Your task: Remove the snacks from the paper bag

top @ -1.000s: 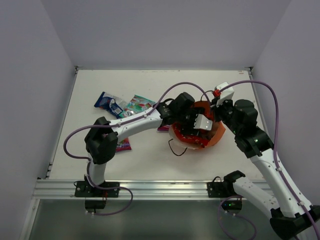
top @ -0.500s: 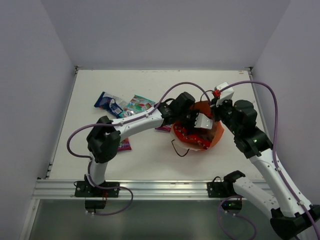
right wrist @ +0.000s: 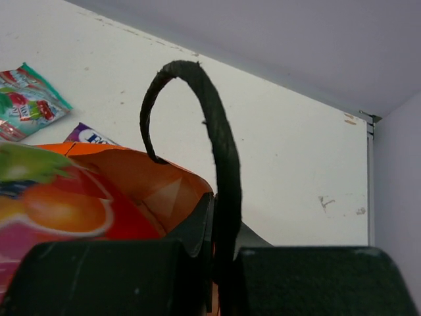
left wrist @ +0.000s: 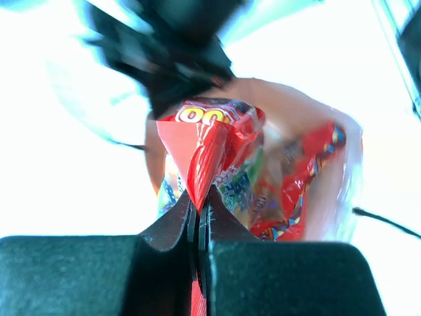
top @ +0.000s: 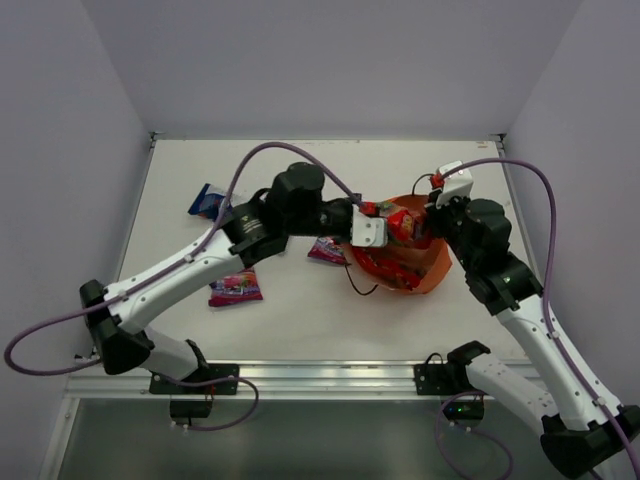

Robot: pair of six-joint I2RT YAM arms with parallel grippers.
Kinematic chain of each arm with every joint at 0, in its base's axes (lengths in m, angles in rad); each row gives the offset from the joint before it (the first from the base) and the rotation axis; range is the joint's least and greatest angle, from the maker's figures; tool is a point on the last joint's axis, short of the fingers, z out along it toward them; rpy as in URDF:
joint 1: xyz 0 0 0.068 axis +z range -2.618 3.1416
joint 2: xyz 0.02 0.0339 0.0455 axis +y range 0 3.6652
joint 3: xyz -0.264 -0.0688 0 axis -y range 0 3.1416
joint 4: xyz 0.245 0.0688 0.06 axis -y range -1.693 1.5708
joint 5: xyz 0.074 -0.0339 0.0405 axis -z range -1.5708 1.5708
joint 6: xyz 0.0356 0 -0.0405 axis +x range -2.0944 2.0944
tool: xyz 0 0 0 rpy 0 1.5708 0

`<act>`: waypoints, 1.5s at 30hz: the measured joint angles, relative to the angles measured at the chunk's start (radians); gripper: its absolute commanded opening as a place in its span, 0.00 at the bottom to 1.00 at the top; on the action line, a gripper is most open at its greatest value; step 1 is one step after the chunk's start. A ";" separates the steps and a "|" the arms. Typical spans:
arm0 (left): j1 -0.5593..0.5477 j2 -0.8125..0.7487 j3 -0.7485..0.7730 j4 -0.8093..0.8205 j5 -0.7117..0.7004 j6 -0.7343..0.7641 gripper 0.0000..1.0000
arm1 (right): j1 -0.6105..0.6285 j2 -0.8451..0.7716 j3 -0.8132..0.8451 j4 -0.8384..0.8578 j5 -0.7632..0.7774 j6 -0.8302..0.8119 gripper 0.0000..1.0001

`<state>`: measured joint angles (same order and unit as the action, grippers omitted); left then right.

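The orange paper bag point(top: 432, 268) stands right of centre with its mouth open. My left gripper point(top: 385, 218) is at that mouth, shut on a corner of a red snack packet point(top: 405, 226). In the left wrist view the jaws point(left wrist: 199, 204) pinch a fold of this packet point(left wrist: 210, 141), and another red packet point(left wrist: 306, 178) lies lower in the bag. My right gripper point(right wrist: 223, 243) is shut on the bag's black cord handle point(right wrist: 220, 138) and rim point(right wrist: 164, 178); in the top view this gripper point(top: 437, 212) sits at the bag's far right edge.
On the table left of the bag lie a blue packet point(top: 207, 200), a magenta packet point(top: 235, 288) and a purple packet point(top: 327, 250). A teal packet point(right wrist: 26, 99) shows in the right wrist view. The loose second handle point(top: 360, 292) trails in front of the bag.
The left gripper shut on the red packet inside the bag and rose with it to the bag's mouth, its arm swinging out to the left. The right gripper kept its hold.
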<state>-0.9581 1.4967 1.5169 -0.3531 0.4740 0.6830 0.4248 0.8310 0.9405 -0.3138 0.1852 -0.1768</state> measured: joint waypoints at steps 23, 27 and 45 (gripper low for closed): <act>0.360 0.098 -0.024 0.170 -0.513 -0.176 0.00 | 0.000 0.022 0.000 0.029 0.105 0.037 0.00; 0.387 0.368 0.092 0.204 -0.578 -0.174 0.00 | 0.000 0.021 0.000 0.029 0.092 0.045 0.00; 0.326 0.161 0.023 0.258 -0.440 -0.253 1.00 | 0.000 0.017 0.000 0.026 0.049 0.045 0.00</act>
<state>-0.6323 1.6573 1.5402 -0.0948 0.0338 0.4301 0.4244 0.8478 0.9405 -0.2878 0.2344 -0.1314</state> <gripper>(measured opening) 0.996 0.008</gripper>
